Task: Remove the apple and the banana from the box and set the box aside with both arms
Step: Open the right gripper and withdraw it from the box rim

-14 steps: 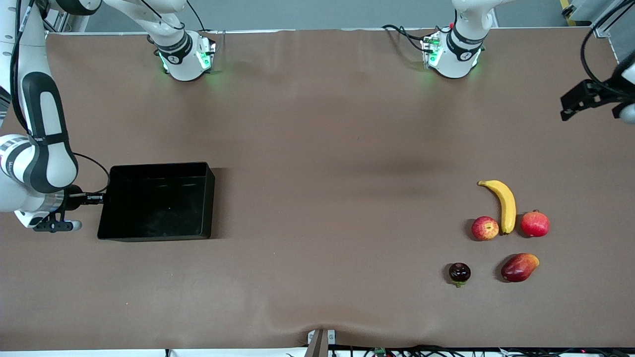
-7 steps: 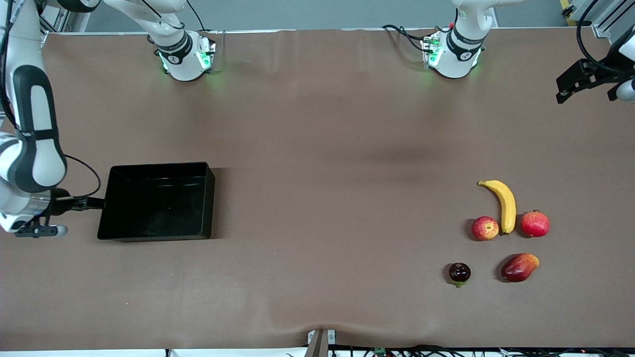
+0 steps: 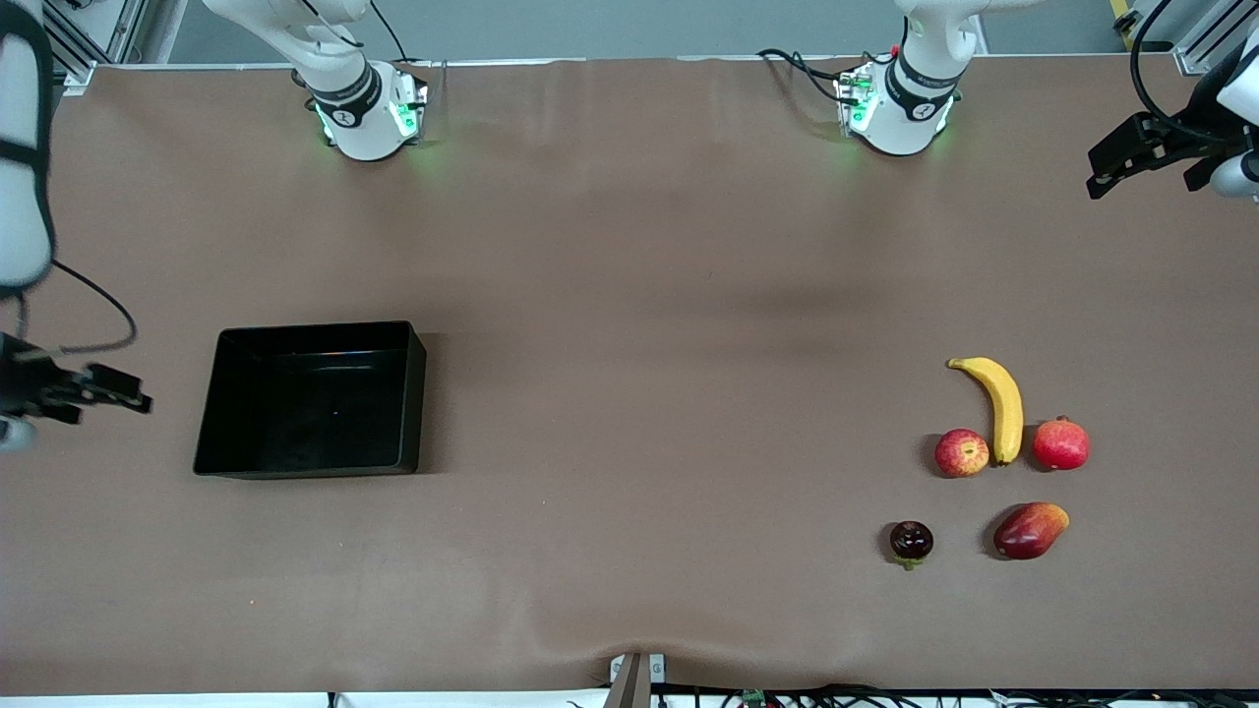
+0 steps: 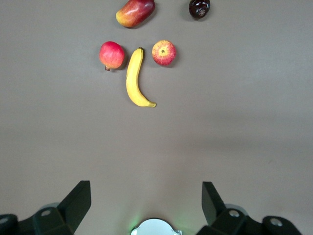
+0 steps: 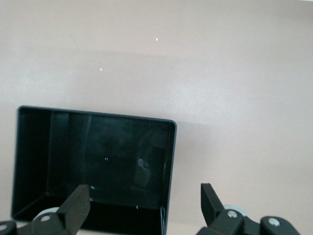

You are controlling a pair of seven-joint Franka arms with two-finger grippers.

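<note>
Claws gape empty, right claw (image 3: 108, 393) beside unlabelled tray (image 3: 313, 399), left claw (image 3: 1116, 167) above table edge.

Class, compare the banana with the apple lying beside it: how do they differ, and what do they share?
The banana is long and curved; the apple is small and round. The banana is plain yellow; the apple is red with yellow streaks. The banana reaches farther from the front camera than the apple. Both lie on the table, outside the black box.

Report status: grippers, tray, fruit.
Right gripper open beside tray, holding nothing. Left gripper open, up at its table end. Banana, apple untouched. Nothing in the way.
</note>
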